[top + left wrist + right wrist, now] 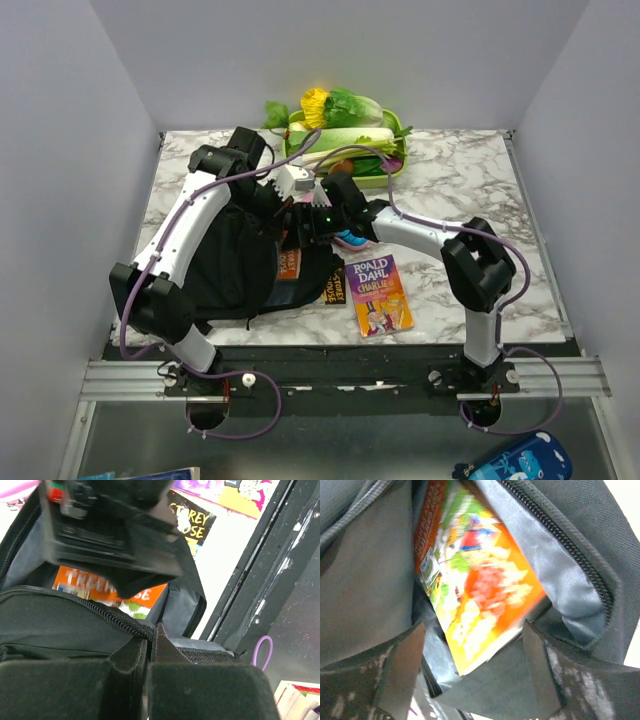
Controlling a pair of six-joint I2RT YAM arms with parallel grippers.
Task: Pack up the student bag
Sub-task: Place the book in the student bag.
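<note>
Right wrist view: the orange book is seen at 12 o'clock from the spread right gripper, inside the student bag, whose rim is pinched by the left gripper.

"ROALD DAHL", "CHARLIE" on the purple book; "…REY", "…OSE" on the black book; blurred "TREEH…" on orange book.
</note>
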